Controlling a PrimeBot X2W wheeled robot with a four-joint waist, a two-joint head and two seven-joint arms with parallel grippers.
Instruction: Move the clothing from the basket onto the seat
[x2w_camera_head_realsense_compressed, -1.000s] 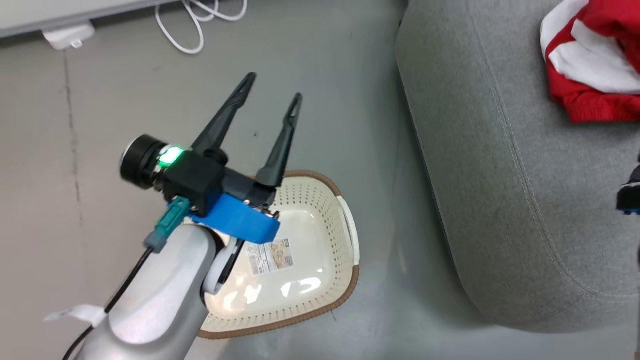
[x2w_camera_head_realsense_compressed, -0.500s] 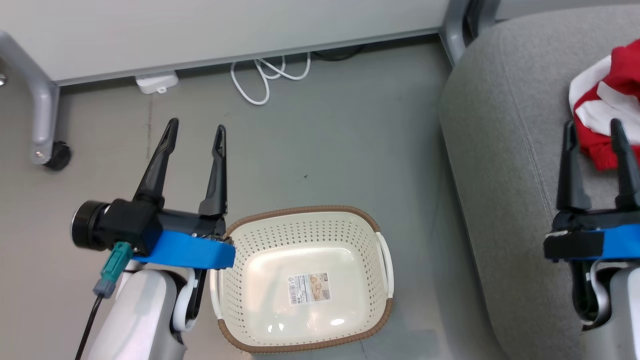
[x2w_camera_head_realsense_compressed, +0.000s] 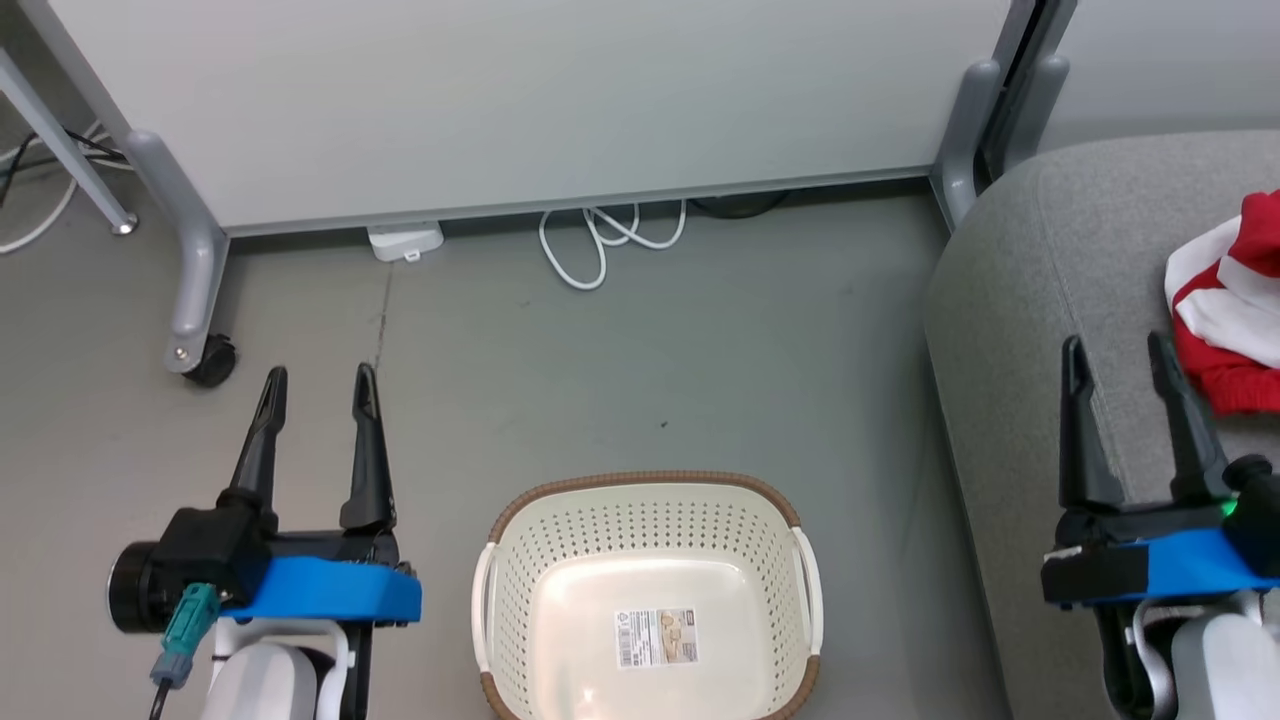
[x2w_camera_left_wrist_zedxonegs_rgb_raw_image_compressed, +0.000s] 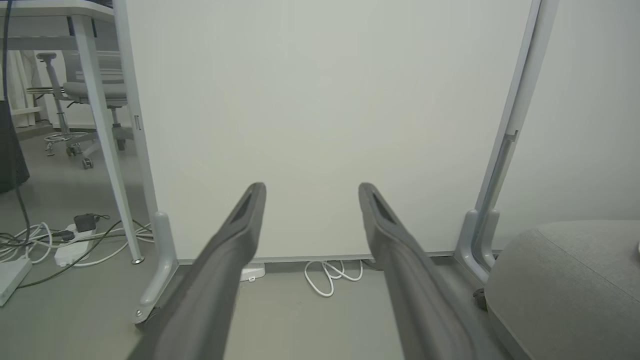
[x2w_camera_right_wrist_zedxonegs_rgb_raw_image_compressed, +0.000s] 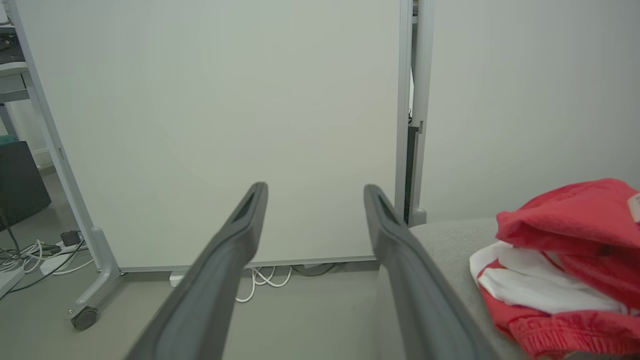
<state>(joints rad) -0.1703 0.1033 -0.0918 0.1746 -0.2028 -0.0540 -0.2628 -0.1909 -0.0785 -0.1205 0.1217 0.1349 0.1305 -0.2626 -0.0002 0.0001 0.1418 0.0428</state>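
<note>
The basket (x2w_camera_head_realsense_compressed: 650, 560) sits bare; the clothing (x2w_camera_head_realsense_compressed: 1225, 310) lies on the seat (x2w_camera_head_realsense_compressed: 1040, 300) (task seemingly done); both the left gripper (x2w_camera_head_realsense_compressed: 318, 385) and the right gripper (x2w_camera_head_realsense_compressed: 1115, 355) gape wide, holding nothing.

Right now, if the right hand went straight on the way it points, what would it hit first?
Probably the white partition panel: the right hand points at it, nothing between. The seat and clothing lie off to the side; depth is unclear.
</note>
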